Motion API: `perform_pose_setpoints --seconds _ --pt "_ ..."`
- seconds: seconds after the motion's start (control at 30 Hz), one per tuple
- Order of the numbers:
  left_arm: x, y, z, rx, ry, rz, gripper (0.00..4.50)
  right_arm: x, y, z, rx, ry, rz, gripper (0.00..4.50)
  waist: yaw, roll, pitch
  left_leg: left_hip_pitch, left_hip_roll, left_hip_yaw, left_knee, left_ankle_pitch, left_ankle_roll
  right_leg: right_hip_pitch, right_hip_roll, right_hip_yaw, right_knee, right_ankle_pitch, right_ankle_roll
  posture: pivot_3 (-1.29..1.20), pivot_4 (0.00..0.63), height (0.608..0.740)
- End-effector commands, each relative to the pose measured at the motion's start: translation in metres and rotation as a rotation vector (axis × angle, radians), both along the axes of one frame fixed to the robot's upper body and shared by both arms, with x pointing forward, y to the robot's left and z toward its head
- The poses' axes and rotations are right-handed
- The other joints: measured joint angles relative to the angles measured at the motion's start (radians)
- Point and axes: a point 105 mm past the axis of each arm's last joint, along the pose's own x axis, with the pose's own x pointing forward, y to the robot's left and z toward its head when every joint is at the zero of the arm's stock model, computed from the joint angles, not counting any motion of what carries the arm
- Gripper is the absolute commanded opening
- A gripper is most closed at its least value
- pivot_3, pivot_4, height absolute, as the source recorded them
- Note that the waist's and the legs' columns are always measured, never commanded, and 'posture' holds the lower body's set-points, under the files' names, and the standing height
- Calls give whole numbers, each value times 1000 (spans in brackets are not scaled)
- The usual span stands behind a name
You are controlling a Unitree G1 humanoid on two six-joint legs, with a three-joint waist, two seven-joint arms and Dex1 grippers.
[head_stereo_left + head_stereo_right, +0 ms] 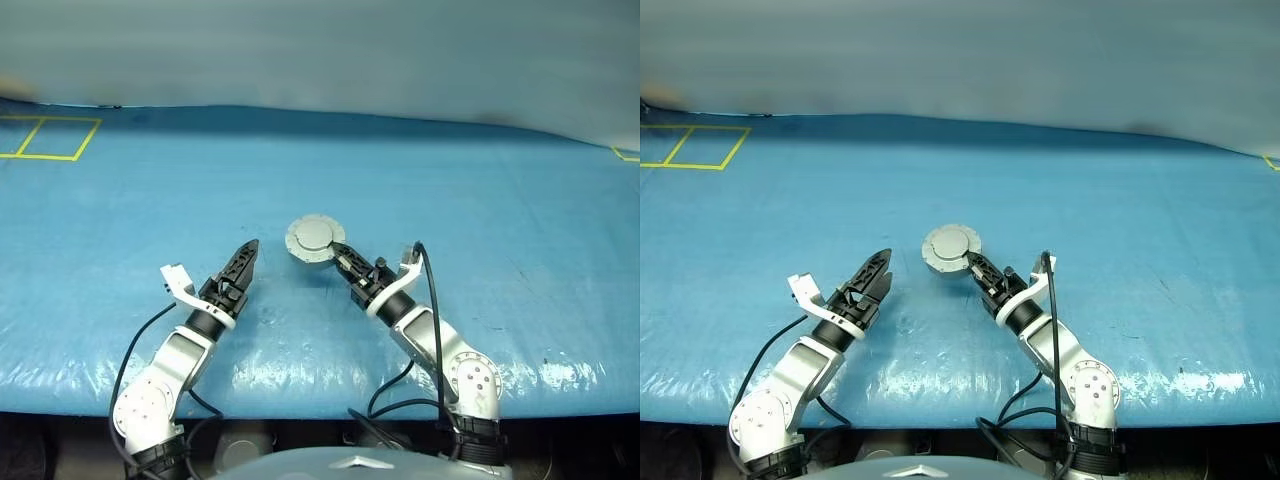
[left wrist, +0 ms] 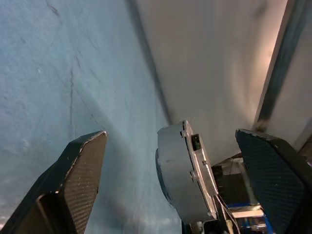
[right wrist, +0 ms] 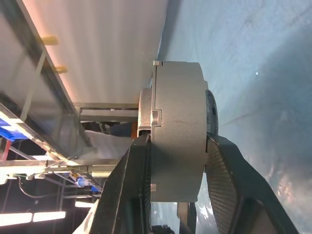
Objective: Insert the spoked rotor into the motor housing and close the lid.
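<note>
Though lid (image 1: pixel 314 238) closed, housing (image 3: pixel 178 131) plain grey

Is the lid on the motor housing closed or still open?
Closed. The lid lies flat against the motor housing, clamped together in the right end effector; no gap or winding ring shows.

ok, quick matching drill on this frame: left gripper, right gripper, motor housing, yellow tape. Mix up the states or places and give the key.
Things:
1. left gripper
2. right gripper
3. motor housing
4. yellow tape outline

States or places:
A. far corner of the blue table cover, on the robot's left
B. closed up, lid against it, lifted off the table cover
C. jaws open, nothing between them
D. jaws clamped across the housing's two flat faces

Pairs: 1-C, 2-D, 3-B, 4-A
</note>
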Motion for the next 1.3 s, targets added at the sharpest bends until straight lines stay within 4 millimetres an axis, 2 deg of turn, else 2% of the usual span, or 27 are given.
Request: perform_pose_setpoints --seconds 0.03,0.2,0.4,0.6,0.73,0.87,0.93,0.97,1.03,1.2,1.3 --pt "-5 -22 12 -194 -11 -76 4500 3 10 28 67 -103 35 1203 0 0 0 0 0 0 0 0 0 0 0 0 0 0 0 0 150 740" --pt "-6 -35 13 -240 16 -134 4500 2 23 34 73 -121 85 1203 0 0 0 0 0 0 0 0 0 0 0 0 0 0 0 0 150 740" --pt "-2 -43 14 -260 8 -164 4500 -9 37 36 67 -127 163 1203 0 0 0 1 0 1 0 0 0 0 1 -1 1 0 0 0 150 740" --pt "5 -44 15 -266 -6 -138 4500 -20 42 30 55 -102 206 1203 0 0 0 1 0 1 0 0 0 0 1 -1 0 0 0 0 150 740" --pt "10 -41 8 -264 24 -91 4500 -22 41 28 54 -88 205 1203 0 0 0 1 0 1 1 0 0 1 1 0 1 0 0 0 150 740" --pt "9 -42 9 -278 19 -99 3273 -24 42 30 43 -99 215 1203 0 0 0 1 0 1 1 0 0 1 1 0 1 0 0 0 150 740" --pt "9 -43 10 -283 16 -103 2540 -28 44 32 -17 -156 241 1203 0 0 0 1 0 1 1 0 0 0 1 0 0 0 0 0 150 740" --pt "9 -43 11 -286 12 -105 2299 -29 44 33 -42 -181 250 1203 0 0 0 1 -1 1 1 0 0 1 1 0 0 0 0 0 150 740" --pt "9 -43 13 -289 6 -109 2322 -33 45 37 -59 -235 264 1203 0 0 0 1 -1 1 1 0 0 1 1 0 0 1 0 0 150 740" --pt "11 -42 15 -269 5 -108 2322 -35 42 44 -88 -320 244 2915 1 0 0 1 0 1 1 0 0 1 2 0 1 1 0 0 150 740" --pt "15 -39 15 -230 -1 -81 2322 -34 34 41 -222 -394 229 3868 1 0 0 1 -1 1 1 0 0 1 2 0 1 1 0 0 150 740"
